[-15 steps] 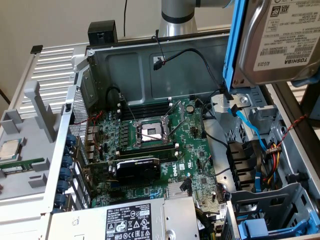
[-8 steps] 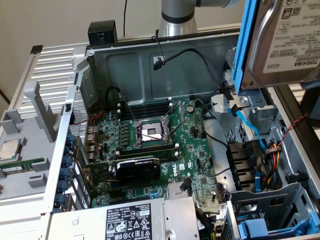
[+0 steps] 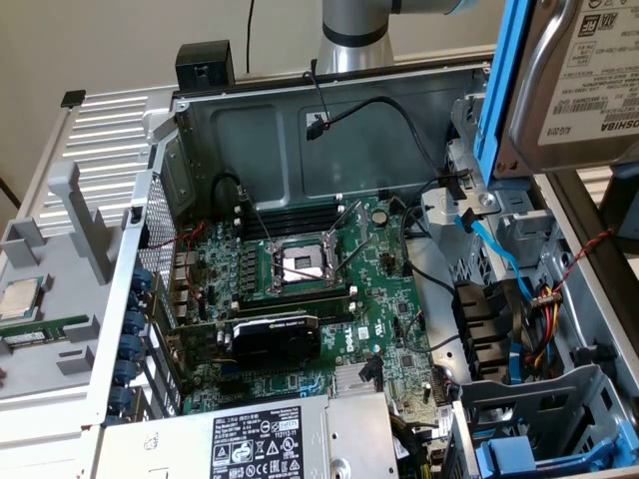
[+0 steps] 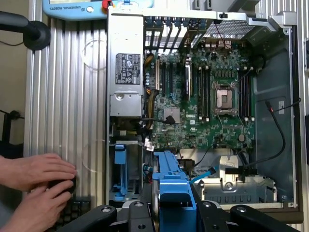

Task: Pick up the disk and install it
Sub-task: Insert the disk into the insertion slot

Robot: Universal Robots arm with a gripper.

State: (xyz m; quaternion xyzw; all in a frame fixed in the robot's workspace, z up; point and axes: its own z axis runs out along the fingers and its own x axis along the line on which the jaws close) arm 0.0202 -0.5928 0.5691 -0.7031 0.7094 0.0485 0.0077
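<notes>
One disk [image 3: 589,80], apparently held, above case [image 3: 399,130].

You are at a robotics lab bench set up for computer assembly. An open grey sheet-metal desktop computer case [image 3: 300,130], its green Dell motherboard [image 4: 203,121] bared, lies on a ribbed aluminium table top [image 4: 67,96]. A blue-and-grey teach pendant lettered Universal Robots [image 4: 72,8] sits by it, a silver robot arm column [image 3: 351,35] rises behind the case, and a person's hands [image 4: 36,174] rest near a black keyboard [image 4: 72,212].
</notes>
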